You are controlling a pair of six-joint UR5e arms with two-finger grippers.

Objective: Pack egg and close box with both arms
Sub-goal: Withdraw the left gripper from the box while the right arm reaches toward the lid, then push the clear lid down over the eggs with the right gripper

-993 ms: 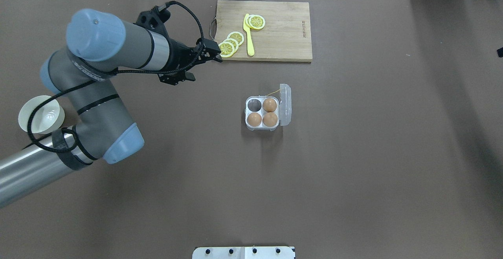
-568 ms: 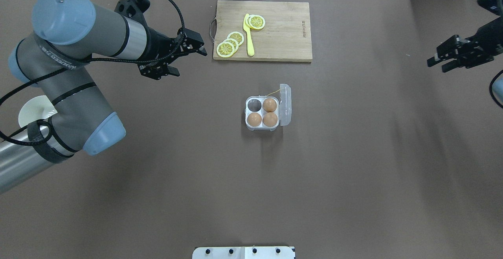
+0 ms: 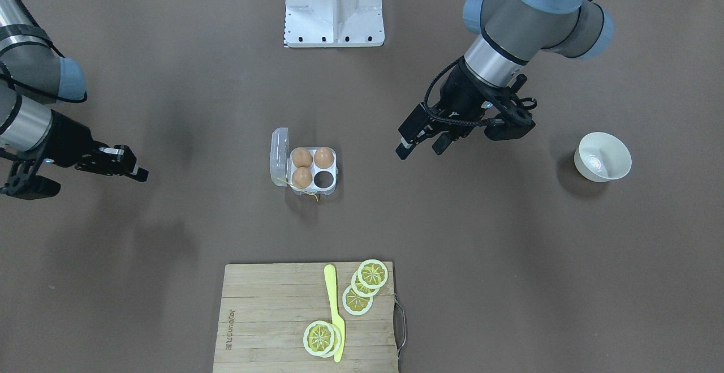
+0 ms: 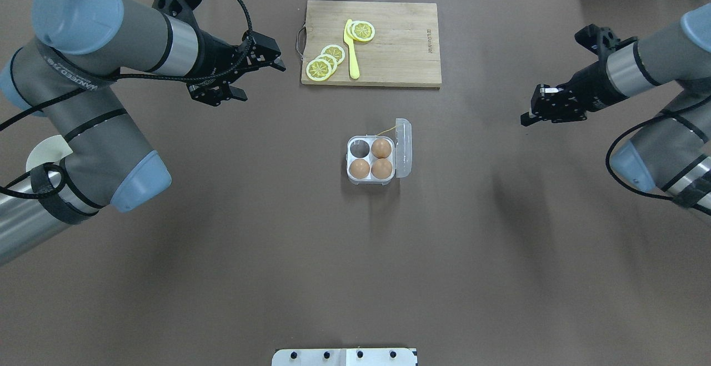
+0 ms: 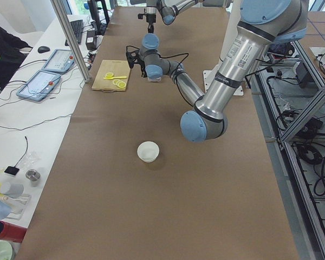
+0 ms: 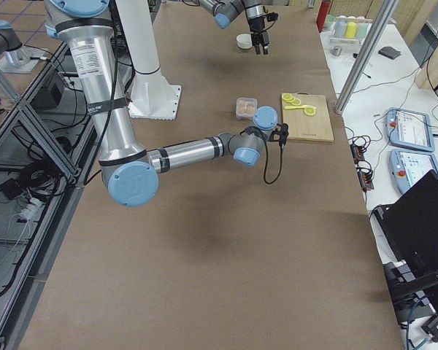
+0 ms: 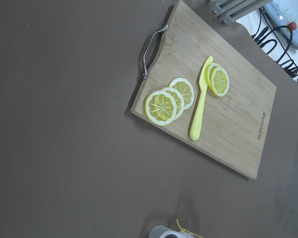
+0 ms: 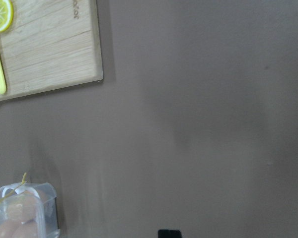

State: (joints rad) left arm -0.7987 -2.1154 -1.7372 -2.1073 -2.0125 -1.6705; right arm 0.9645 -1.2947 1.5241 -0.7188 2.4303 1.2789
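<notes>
The clear four-cell box sits mid-table with its lid standing open on the right side. Three brown eggs fill three cells; the far-left cell is empty. No loose egg shows in any view. My left gripper is open and empty, above the table left of the cutting board and well apart from the box. My right gripper looks shut and empty, far to the box's right. One black fingertip shows in the right wrist view, with the box at the lower left.
A wooden cutting board with lemon slices and a yellow knife lies behind the box. A cream bowl stands at my far left, partly hidden under my left arm in the overhead view. The white base is at the near edge.
My left gripper has pulled back to the left, away from the cutting board's corner. My right arm has come in from the right edge and moved toward the middle.
</notes>
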